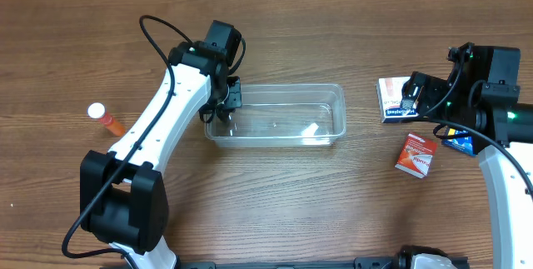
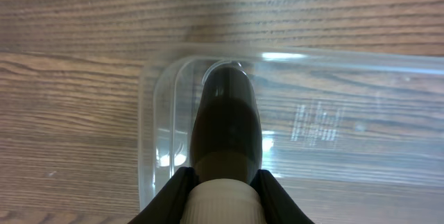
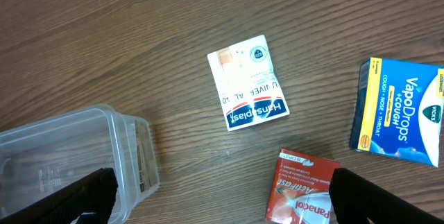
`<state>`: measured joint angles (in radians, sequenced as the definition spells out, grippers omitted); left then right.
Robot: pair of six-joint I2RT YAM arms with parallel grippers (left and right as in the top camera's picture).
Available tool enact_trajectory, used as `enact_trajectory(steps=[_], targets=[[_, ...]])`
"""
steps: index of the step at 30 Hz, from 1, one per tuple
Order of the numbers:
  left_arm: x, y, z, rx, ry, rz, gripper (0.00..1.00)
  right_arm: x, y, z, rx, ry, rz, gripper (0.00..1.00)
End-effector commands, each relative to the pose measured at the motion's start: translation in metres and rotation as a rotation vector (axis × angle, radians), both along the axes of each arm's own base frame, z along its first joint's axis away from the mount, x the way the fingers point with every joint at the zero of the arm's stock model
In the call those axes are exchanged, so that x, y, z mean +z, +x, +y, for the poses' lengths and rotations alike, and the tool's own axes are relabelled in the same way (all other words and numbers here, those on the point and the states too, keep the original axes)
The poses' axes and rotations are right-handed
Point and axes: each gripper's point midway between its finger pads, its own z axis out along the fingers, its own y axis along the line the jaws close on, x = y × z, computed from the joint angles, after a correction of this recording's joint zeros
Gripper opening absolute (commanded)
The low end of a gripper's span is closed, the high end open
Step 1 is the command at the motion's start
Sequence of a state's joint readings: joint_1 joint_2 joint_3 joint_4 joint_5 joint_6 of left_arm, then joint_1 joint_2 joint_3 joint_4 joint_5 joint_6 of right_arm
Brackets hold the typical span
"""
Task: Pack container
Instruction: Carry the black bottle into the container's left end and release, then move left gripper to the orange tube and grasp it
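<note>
The clear plastic container [image 1: 291, 88] lies at the table's middle; it also shows in the left wrist view [image 2: 148, 113] and the right wrist view [image 3: 62, 137]. My left gripper [image 1: 223, 102] is shut on a dark bottle with a white ribbed cap [image 2: 226, 123], held over the container's left end with the bottle's base pointing into the tub. My right gripper [image 3: 222, 203] is open and empty, above the table to the right of the container, near a white Hansaplast box [image 3: 248, 85].
A white Hansaplast box [image 1: 391, 102], a red Panadol box [image 1: 416, 154] [image 3: 305, 189] and a blue VapoDrops box [image 1: 460, 142] [image 3: 402, 113] lie right of the container. An orange tube with a white cap [image 1: 106, 119] lies at far left.
</note>
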<state>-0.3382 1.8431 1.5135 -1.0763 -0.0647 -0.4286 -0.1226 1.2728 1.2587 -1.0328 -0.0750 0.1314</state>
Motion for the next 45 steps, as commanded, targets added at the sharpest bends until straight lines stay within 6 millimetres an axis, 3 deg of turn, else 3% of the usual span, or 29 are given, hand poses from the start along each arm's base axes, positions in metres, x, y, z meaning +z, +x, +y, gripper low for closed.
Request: enact_trajectory(steps=[1,3,4,7,24,28,30,31,35,42,45], targets=[[-0.009,-0.003,0.006,0.029,0.016,0.012,0.22,0.009,0.003,0.0,-0.005,0.006,-0.026,1.0],[-0.009,-0.003,0.006,0.029,0.016,0.012,0.3,0.008,0.003,0.0,-0.005,0.006,-0.024,1.0],[-0.009,-0.003,0.006,0.029,0.016,0.013,0.48,0.008,0.003,0.0,-0.005,0.006,-0.023,1.0],[-0.009,-0.003,0.006,0.029,0.015,0.013,0.68,0.008,0.003,0.0,-0.006,0.006,-0.023,1.0],[0.009,0.0,0.004,0.02,0.012,0.003,0.72,0.008,0.003,0.0,-0.006,0.006,-0.023,1.0],[0.053,0.01,0.001,0.019,-0.005,-0.057,0.84,0.008,0.003,0.0,-0.005,0.006,-0.023,1.0],[0.086,0.017,0.001,-0.004,-0.009,-0.117,0.94,0.008,0.003,0.0,-0.005,0.006,-0.023,1.0],[0.102,0.019,0.006,0.007,-0.009,-0.142,1.0,0.008,0.003,0.0,-0.005,0.006,-0.023,1.0],[0.142,0.008,0.044,0.13,-0.02,-0.174,1.0,0.008,0.003,0.0,-0.005,0.006,-0.022,1.0],[0.204,-0.053,0.145,0.407,0.01,-0.296,1.0,0.008,0.003,0.0,-0.005,0.006,-0.022,1.0],[0.205,-0.072,0.183,0.516,0.03,-0.306,1.0,0.008,0.003,0.0,-0.005,0.006,-0.023,1.0]])
